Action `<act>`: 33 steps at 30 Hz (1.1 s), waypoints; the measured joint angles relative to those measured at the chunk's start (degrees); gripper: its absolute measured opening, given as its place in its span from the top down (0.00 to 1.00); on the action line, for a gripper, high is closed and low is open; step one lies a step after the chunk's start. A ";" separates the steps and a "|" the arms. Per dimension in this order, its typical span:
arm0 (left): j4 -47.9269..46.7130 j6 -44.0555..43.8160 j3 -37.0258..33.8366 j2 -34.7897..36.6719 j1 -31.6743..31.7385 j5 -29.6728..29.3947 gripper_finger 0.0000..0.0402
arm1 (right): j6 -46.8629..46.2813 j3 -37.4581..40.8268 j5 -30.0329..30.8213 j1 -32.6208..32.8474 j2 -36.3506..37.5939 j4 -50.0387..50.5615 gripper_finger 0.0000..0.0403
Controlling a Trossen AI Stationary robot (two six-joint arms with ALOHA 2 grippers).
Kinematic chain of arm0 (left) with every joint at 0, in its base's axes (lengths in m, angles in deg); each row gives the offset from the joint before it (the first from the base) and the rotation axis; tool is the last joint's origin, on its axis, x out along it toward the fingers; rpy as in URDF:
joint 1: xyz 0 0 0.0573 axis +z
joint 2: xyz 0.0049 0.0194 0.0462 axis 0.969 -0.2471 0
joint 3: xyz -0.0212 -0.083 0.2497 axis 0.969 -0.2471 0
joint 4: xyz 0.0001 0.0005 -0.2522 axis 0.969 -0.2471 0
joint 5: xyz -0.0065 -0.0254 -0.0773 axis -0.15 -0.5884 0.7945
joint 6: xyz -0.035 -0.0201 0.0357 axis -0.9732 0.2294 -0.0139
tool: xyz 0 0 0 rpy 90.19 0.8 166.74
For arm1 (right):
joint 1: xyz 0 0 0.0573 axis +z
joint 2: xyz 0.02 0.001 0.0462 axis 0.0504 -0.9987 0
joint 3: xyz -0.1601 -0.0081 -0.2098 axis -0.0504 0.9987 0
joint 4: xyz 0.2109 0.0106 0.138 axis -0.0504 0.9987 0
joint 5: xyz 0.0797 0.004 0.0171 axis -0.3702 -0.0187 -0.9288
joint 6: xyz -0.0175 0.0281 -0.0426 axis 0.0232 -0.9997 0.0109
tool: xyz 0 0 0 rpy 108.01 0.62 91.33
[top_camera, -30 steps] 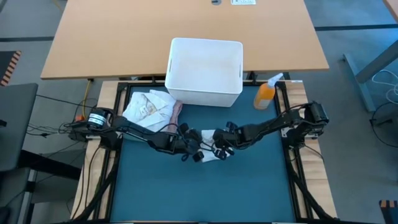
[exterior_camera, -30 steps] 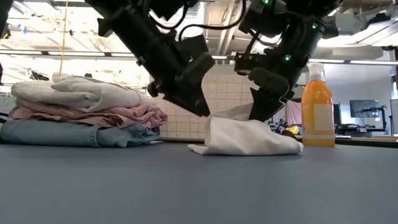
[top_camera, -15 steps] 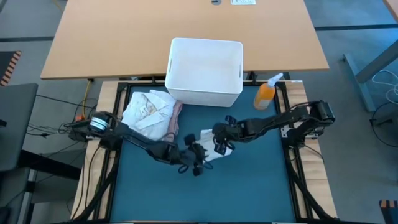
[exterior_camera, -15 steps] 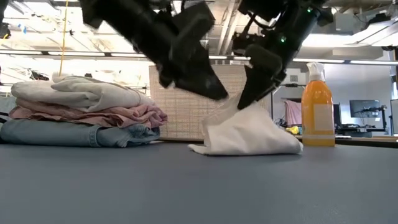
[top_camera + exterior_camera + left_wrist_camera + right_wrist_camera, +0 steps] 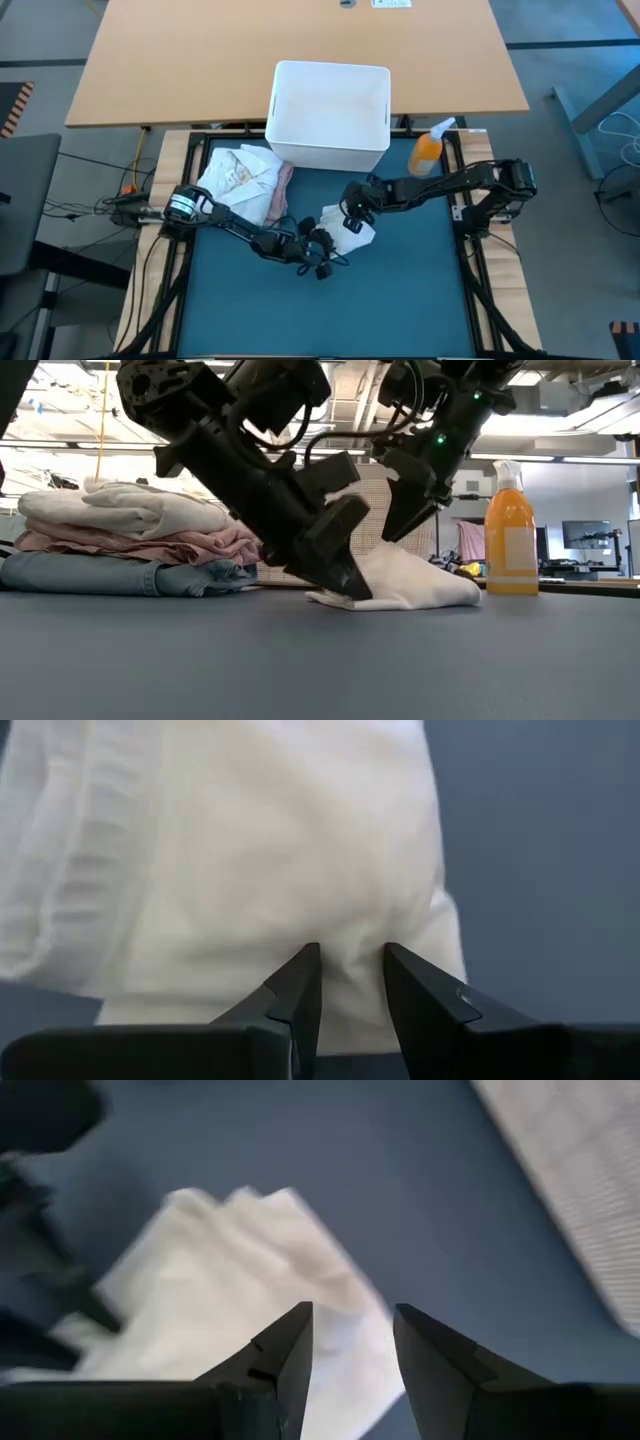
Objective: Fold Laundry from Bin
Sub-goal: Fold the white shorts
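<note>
A small folded white cloth (image 5: 354, 236) (image 5: 425, 585) lies flat on the teal mat (image 5: 400, 300), in front of the white bin (image 5: 330, 150). My left gripper (image 5: 322, 255) (image 5: 346, 582) slants down at the cloth's near-left edge, its fingers a little apart. My right gripper (image 5: 350, 212) (image 5: 400, 520) hangs open just above the cloth's far side, touching nothing. To the left is a stack of laundry (image 5: 242, 178) (image 5: 130, 545): a white piece on top, the pink shirt under it, and the jeans at the bottom on the mat. My left gripper meets the white cloth at its near-left edge (image 5: 350, 935), coming slantwise down from the table's left. The fingertips (image 5: 305, 965) stand apart with cloth showing between them. Whether any cloth is caught between them I cannot tell. The cloth lies on the mat.
An orange spray bottle (image 5: 427, 152) (image 5: 512, 535) stands at the mat's far right, beside the bin. The near half of the mat is bare. A wooden table lies beyond the bin.
My right gripper has let go of the white cloth and risen toward the far edge. The cloth's lifted peak has dropped into a low mound. My left gripper has come down to the cloth's near-left edge.
</note>
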 joint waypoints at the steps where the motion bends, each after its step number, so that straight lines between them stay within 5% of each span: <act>1: -0.17 -0.05 0.00 -0.17 0.03 0.15 0.76 | 0.00 -0.02 0.97 -0.20 0.00 0.02 0.58; 10: -0.32 0.66 0.00 0.07 0.01 -0.26 0.76 | -0.43 -0.04 8.42 3.30 1.58 1.64 0.62; 18: -0.26 8.05 0.00 6.73 -2.32 -7.04 0.76 | -1.24 3.78 9.85 12.70 1.73 -7.38 0.96; 23: -0.36 13.01 0.04 9.39 -2.35 -12.38 0.76 | -1.31 9.52 9.47 9.72 1.70 -15.17 0.95; 33: -4.72 11.35 -0.33 8.21 4.19 -5.61 0.76 | 2.58 18.94 5.22 3.64 0.40 -30.98 0.97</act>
